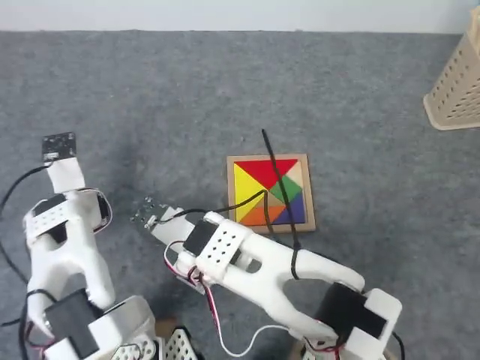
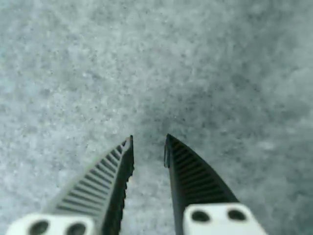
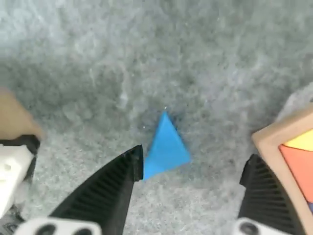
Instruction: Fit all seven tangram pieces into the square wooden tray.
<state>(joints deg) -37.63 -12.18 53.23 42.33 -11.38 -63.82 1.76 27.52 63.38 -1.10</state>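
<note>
Blue triangle [image 3: 166,144] lies flat on the grey carpet [image 1: 150,90], outside the tray. It sits between the right gripper [image 3: 195,156] fingers, hard against the tip of the finger farther from the tray. Cannot tell if it actually touches. A wide gap separates it from the other finger [image 3: 266,196], which stands just beside a corner of the wooden tray [image 3: 274,139].

Right gripper fingers are spread wide and pinch nothing. Right arm stretches low across the table from the near right, passing in front of the tray, with its gripper [image 1: 148,211] ending left of it.

Tray [image 1: 231,187] lies square on the carpet near the middle. Colours seen inside: red, yellow, orange, green, dark blue, and a pale bare patch at its far right corner. A black cable [image 1: 281,184] crosses it, so an exact piece count is not possible.

Left gripper [image 2: 148,139] hangs over bare carpet, fingers a narrow gap apart and holding nothing. Left arm is drawn back at the left side, its gripper [image 1: 58,145] well apart from the tray.

Count: one tray, one loose blue triangle, two arms, one beige perforated bin [image 1: 457,82] at the far right.
</note>
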